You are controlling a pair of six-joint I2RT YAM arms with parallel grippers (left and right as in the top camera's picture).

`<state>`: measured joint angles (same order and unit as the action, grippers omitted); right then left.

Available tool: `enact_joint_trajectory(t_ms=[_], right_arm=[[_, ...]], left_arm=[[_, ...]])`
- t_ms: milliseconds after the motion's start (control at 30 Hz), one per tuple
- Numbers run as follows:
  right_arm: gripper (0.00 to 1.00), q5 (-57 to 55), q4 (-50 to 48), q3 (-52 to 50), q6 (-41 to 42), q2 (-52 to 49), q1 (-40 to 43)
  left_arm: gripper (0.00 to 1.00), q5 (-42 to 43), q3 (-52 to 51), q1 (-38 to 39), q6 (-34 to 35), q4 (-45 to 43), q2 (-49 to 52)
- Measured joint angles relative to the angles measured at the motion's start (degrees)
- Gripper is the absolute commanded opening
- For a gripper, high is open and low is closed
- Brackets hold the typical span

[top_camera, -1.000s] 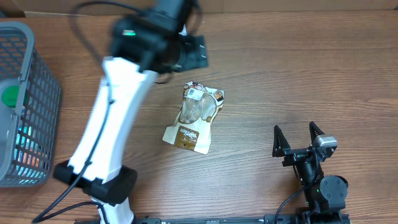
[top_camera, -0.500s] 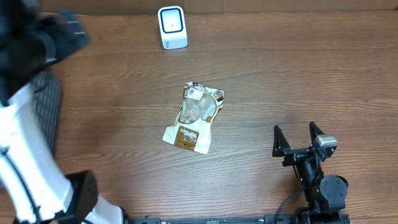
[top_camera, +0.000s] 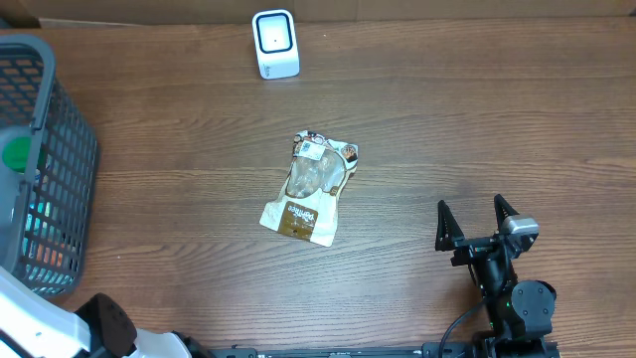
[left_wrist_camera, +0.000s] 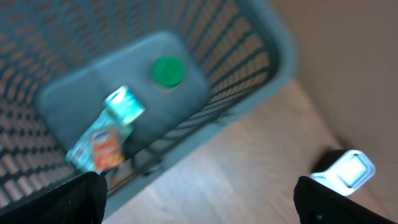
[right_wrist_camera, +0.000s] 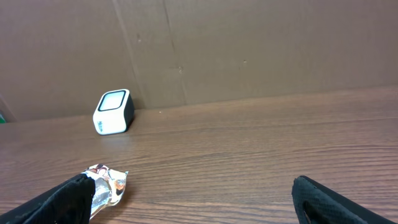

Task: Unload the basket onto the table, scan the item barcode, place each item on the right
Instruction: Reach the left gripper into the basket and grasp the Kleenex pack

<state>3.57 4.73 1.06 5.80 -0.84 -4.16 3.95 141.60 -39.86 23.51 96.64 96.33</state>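
**Near edge.** The right gripper (top_camera: 472, 214) rests low at the near right of the wooden table (top_camera: 497, 109). Its two dark fingers are spread wide with nothing between them. At the near left corner, only a white link and black joint of the left arm (top_camera: 60, 333) enter the overhead view.

**Left side.** The left gripper (left_wrist_camera: 205, 208) appears only in its own wrist view. Its fingertips (left_wrist_camera: 84, 196) sit at the bottom corners of that view, wide apart and empty, looking down into the grey mesh basket (top_camera: 75, 149). The basket stands at the left table edge. It holds a small green-topped item (left_wrist_camera: 167, 71) and a few coloured packets (left_wrist_camera: 102, 140), all blurred.

**Mid-table.** The snack pouch (top_camera: 310, 189) lies flat and slightly tilted, well apart from both grippers and from the basket. A small white label (top_camera: 312, 150) sits at its far end, too small to read.

**Far edge.** The white barcode scanner (top_camera: 275, 43) stands upright with a pale window framed in black, well apart from the pouch. A brown cardboard wall (right_wrist_camera: 249, 50) closes the scene behind it.
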Motion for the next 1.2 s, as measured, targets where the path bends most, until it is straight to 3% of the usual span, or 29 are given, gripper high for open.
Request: enact_joint_trajectory(t_ms=[367, 500, 700, 967, 1200], right_arm=[[1.00, 0.02, 0.02, 0.02, 0.00, 0.00, 0.00], [1.00, 0.00, 0.04, 0.02, 0.00, 0.00, 0.00], [1.00, 0.02, 0.02, 0.02, 0.02, 0.00, 0.00], [1.00, 0.02, 0.02, 0.00, 0.00, 0.00, 0.00], [1.00, 0.00, 0.02, 0.02, 0.00, 0.00, 0.00]], left_arm=[[0.97, 0.13, -20.39, -11.93, 0.09, -7.15, 0.37], [0.90, 0.09, -28.98, -14.91, 0.26, -11.69, 0.44], [0.86, 0.17, -41.09, -15.15, 0.24, -18.51, 0.44], [0.92, -0.09, -56.04, -14.99, 0.02, -28.87, 0.48], [0.96, -0.83, -62.66, -14.88, -1.36, -34.82, 1.11]])
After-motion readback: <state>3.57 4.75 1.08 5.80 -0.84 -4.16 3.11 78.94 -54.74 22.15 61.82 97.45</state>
